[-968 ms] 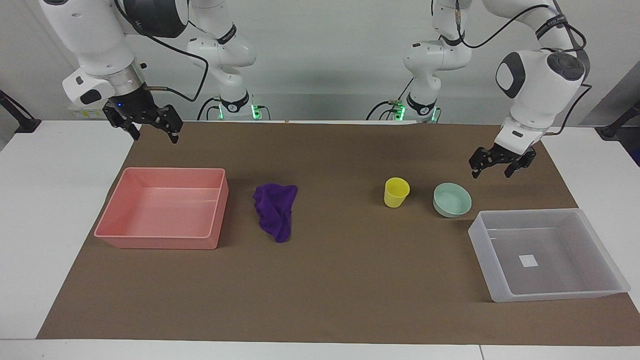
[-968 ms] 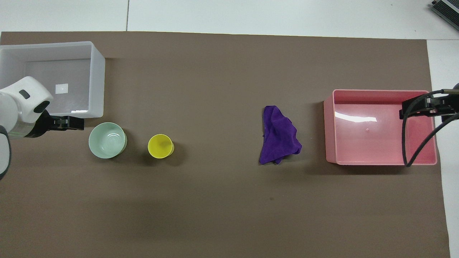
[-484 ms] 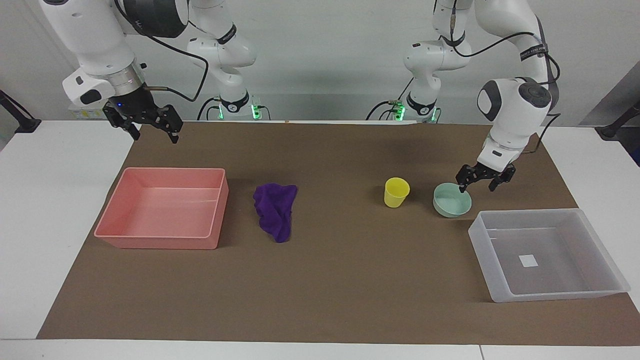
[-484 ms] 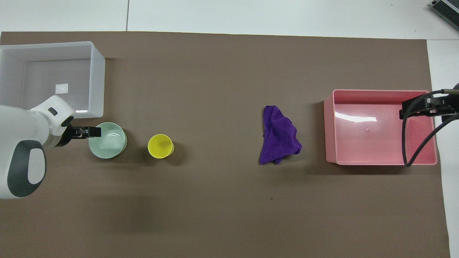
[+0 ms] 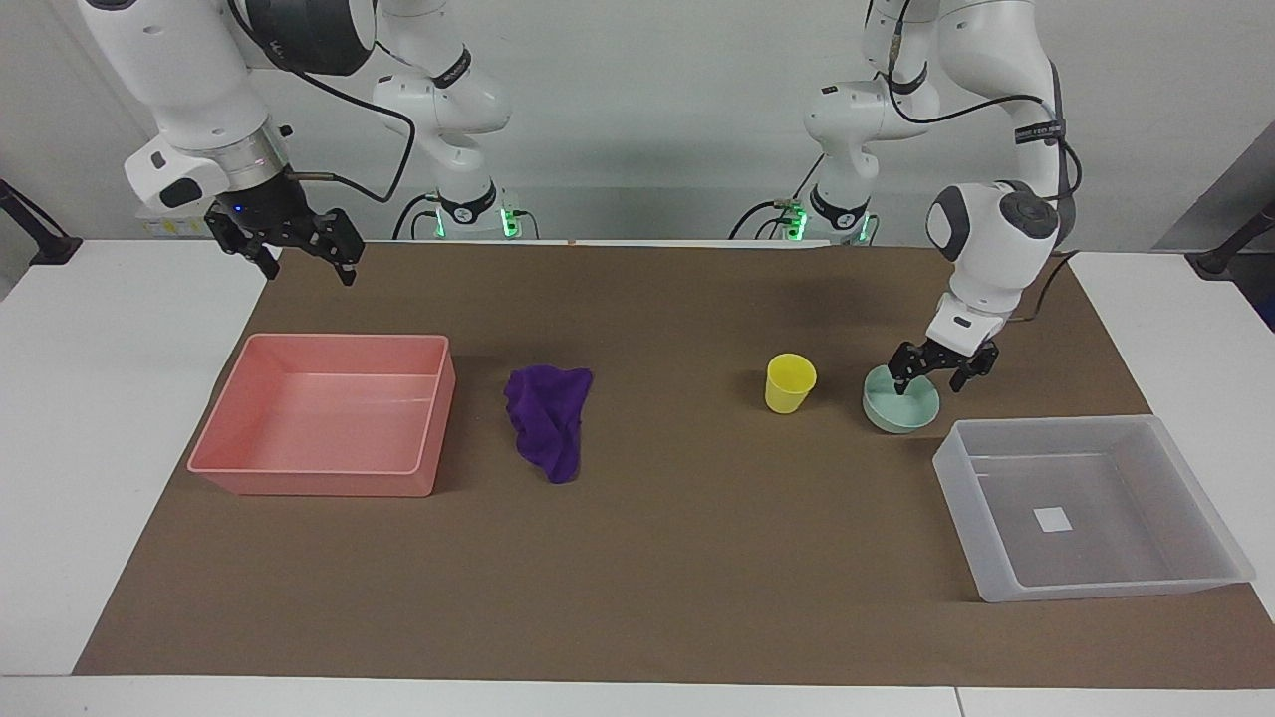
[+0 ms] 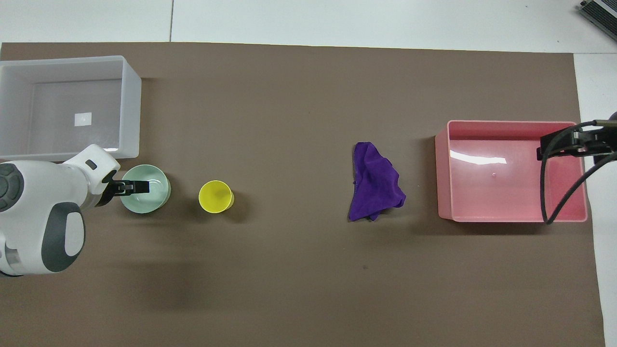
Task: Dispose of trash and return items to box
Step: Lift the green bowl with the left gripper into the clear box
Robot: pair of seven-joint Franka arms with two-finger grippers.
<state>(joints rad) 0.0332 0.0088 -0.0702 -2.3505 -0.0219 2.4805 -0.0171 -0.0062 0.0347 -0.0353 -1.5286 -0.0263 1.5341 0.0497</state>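
The mint-green bowl [image 5: 901,410] [image 6: 153,198] stands on the brown mat beside the yellow cup [image 5: 789,384] [image 6: 216,196]. My left gripper [image 5: 928,382] [image 6: 136,187] is open and low at the bowl, with one finger over the inside and one outside the rim at the side toward the left arm's end. The purple cloth [image 5: 548,418] [image 6: 375,185] lies crumpled mid-table. The clear-grey box [image 5: 1096,583] [image 6: 131,106] is empty, with a white sticker on its floor. My right gripper [image 5: 307,271] [image 6: 543,144] waits open, raised over the pink tray.
An empty pink tray [image 5: 319,484] [image 6: 482,197] stands toward the right arm's end, beside the cloth. The box lies farther from the robots than the bowl. The brown mat [image 5: 697,558] covers most of the white table.
My left gripper has come almost straight down to the bowl's rim. The right arm, bowl, cup and cloth have not moved.
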